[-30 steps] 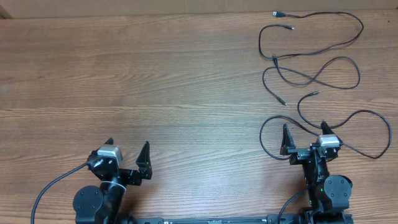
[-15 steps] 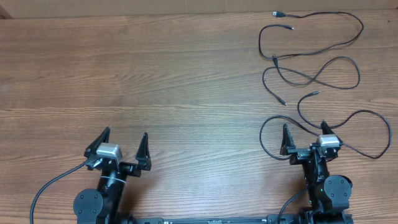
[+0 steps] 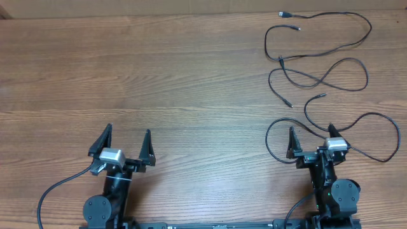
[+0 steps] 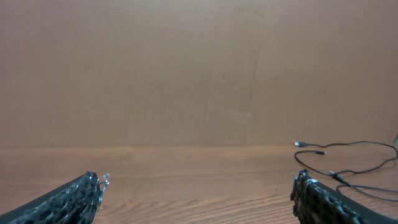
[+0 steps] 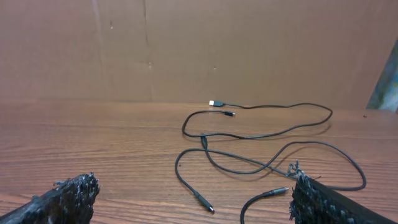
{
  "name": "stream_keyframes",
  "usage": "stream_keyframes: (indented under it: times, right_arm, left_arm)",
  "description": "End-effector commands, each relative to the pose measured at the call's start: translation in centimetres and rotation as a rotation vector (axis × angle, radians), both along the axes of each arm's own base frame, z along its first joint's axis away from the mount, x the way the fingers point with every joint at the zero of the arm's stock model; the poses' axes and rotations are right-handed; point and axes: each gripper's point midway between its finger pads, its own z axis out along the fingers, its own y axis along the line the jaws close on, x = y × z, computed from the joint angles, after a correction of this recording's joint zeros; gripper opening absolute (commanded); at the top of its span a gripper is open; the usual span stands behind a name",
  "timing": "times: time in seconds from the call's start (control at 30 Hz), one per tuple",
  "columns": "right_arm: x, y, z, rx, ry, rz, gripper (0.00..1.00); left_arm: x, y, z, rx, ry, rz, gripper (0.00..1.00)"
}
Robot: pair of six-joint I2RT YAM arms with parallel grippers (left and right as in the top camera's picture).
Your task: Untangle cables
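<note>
Rightward, thin black looped cables (image 3: 316,81) near brown wooden tabletop (image 3: 159,76) far edge; left gripper (image 3: 127,130) and right gripper (image 3: 311,128) both released, jaws spread.

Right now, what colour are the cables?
The cables are black; the right wrist view shows it best.

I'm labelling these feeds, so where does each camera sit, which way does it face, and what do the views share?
Overhead: above the table, looking straight down; left claw and right claw, both open, at the bottom edge.
Left wrist: on the left arm, low, facing across the table; own fingertips in the bottom corners.
Right wrist: same on the right arm, facing the cables.
Shared: all three show the cables.
</note>
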Motion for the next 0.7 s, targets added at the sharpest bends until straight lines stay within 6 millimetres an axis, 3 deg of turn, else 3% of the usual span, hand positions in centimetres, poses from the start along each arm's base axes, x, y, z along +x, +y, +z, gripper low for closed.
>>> stream_keyframes:
  times: [0.0, 0.13, 0.37, 0.67]
  right_arm:
    - [0.0, 0.0, -0.2, 0.006, -0.004, 0.0, 1.0]
    - [0.0, 0.0, -0.2, 0.006, -0.004, 0.0, 1.0]
    - [0.0, 0.0, -0.2, 0.006, -0.004, 0.0, 1.0]
    - [0.0, 0.0, -0.2, 0.006, -0.004, 0.0, 1.0]
  left_arm:
    - [0.1, 0.9, 0.0, -0.03, -0.011, 0.048, 0.99]
    - [0.3, 1.6, -0.8, -0.038, 0.022, 0.086, 1.0]
    - [0.5, 2.4, -6.0, -0.046, 0.237, 0.129, 0.99]
    - [0.5, 3.0, -6.3, 0.022, 0.241, 0.161, 1.0]
